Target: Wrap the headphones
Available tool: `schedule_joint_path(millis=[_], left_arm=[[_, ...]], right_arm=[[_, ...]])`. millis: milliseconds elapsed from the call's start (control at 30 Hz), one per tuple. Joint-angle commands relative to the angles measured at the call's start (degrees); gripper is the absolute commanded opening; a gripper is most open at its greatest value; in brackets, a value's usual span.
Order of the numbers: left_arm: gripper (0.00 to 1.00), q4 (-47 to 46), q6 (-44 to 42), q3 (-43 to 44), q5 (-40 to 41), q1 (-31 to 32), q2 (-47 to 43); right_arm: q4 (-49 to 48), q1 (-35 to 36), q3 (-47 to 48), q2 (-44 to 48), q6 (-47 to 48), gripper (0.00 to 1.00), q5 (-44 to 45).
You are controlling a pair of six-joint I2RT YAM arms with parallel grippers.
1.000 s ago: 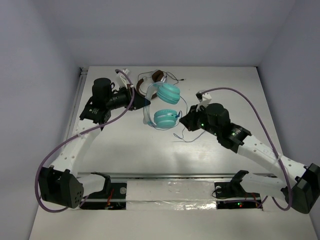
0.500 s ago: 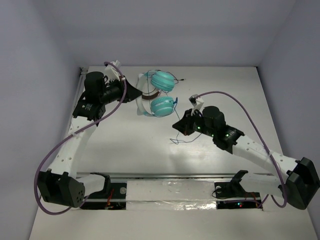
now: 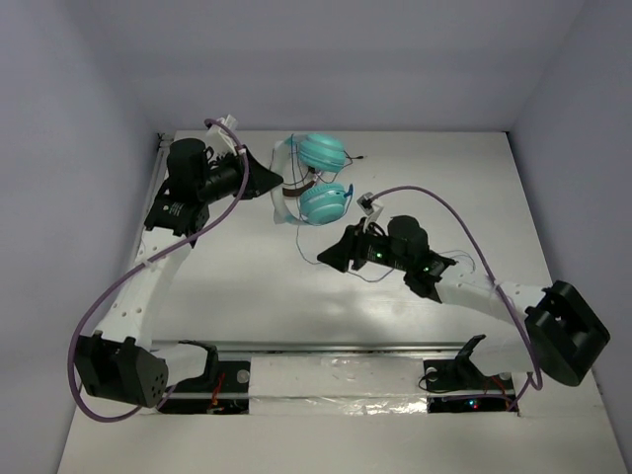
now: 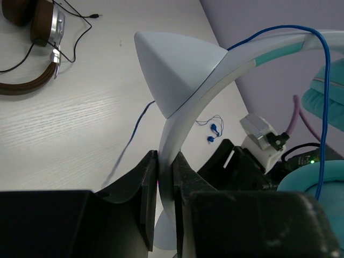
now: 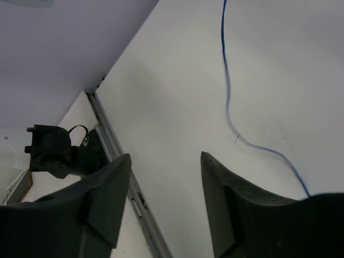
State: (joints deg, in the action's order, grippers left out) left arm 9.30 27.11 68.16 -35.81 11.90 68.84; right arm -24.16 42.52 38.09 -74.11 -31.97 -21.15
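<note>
Your left tool clamps the headphones by the headband; your right tool gapes wide, the blue cable just beside it.

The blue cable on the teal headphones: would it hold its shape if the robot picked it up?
Probably not; it looks floppy: the cable lies in wavy bends on the table and drapes slack over the headband. It is likely very light, and so thin it could slip out of a grip.

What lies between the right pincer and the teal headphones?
Only bare table and the thin blue cable trailing from the headphones toward the right pincer; clearest in the right wrist view.
</note>
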Motion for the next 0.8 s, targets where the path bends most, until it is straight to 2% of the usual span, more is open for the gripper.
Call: schedule_joint_path(millis=[0, 200, 367, 533, 633, 700, 767], left_arm=[[0.0, -4.6, 3.1, 5.9, -1.0, 0.0, -1.0], [0.0, -2.1, 2.8, 10.9, -0.2, 0.0, -0.9], [0.0, -0.3, 2.5, 13.7, 0.3, 0.0, -1.3], [0.0, 3.5, 0.8, 15.9, 1.8, 0.0, -1.6], [0.0, 4.0, 0.7, 15.4, 2.0, 0.0, -2.3], [0.0, 4.0, 0.7, 15.2, 1.9, 0.0, -2.4], [0.0, 4.5, 0.7, 15.4, 2.1, 0.0, -2.5]], right_arm=[[-13.1, 0.9, -1.9, -2.3, -1.6, 0.63, -1.5], [-12.7, 0.9, -3.2, -3.0, 0.2, 0.65, 7.2], [-8.1, 0.9, -1.3, -5.0, 2.9, 0.66, 13.2], [-0.8, 0.9, -0.1, -0.3, 9.2, 0.73, 18.5], [-0.3, 0.4, 2.1, -3.0, 9.9, 0.74, 16.3], [-0.3, 0.4, 4.2, -8.9, 9.7, 0.75, 13.0], [-2.7, 0.4, 5.7, -11.8, 9.5, 0.76, 13.7]])
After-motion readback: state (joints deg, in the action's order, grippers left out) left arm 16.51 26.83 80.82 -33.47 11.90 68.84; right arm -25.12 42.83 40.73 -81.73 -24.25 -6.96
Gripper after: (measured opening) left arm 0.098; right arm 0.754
